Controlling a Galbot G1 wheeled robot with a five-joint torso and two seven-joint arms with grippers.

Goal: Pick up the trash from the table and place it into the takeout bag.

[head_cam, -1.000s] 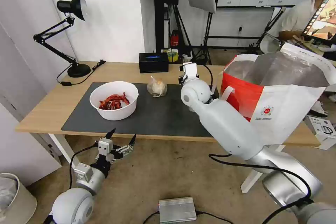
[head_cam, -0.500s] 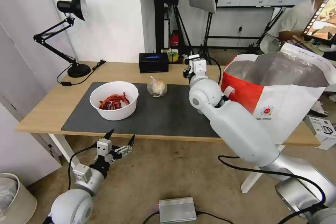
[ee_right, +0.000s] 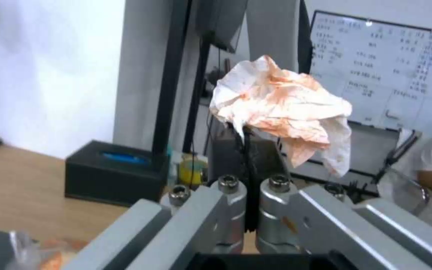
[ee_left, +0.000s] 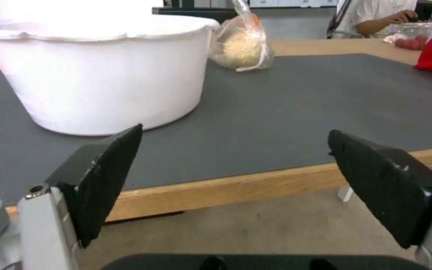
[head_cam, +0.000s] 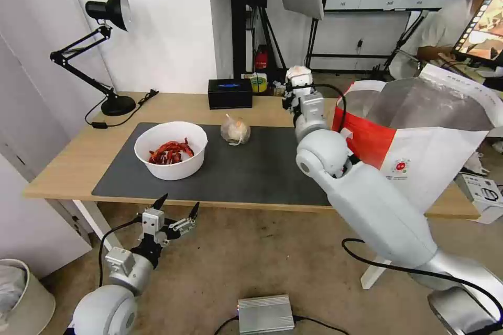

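My right gripper is raised above the table's far side, just left of the takeout bag, and is shut on a crumpled white tissue stained orange. The tissue pokes up above the fingers. On the dark mat stand a white bowl of red scraps and a small knotted clear bag. In the left wrist view the bowl and the knotted bag lie beyond the open fingers. My left gripper is held open just short of the table's front edge. A clear tray with red bits sits far back.
A black desk lamp stands at the table's back left, a black rectangular box at the back middle. A person sits behind the takeout bag at the right. A silver box lies on the floor, a white bin at lower left.
My right arm has lifted and swung right toward the takeout bag, carrying the tissue. The left gripper has kept its height and stays open.
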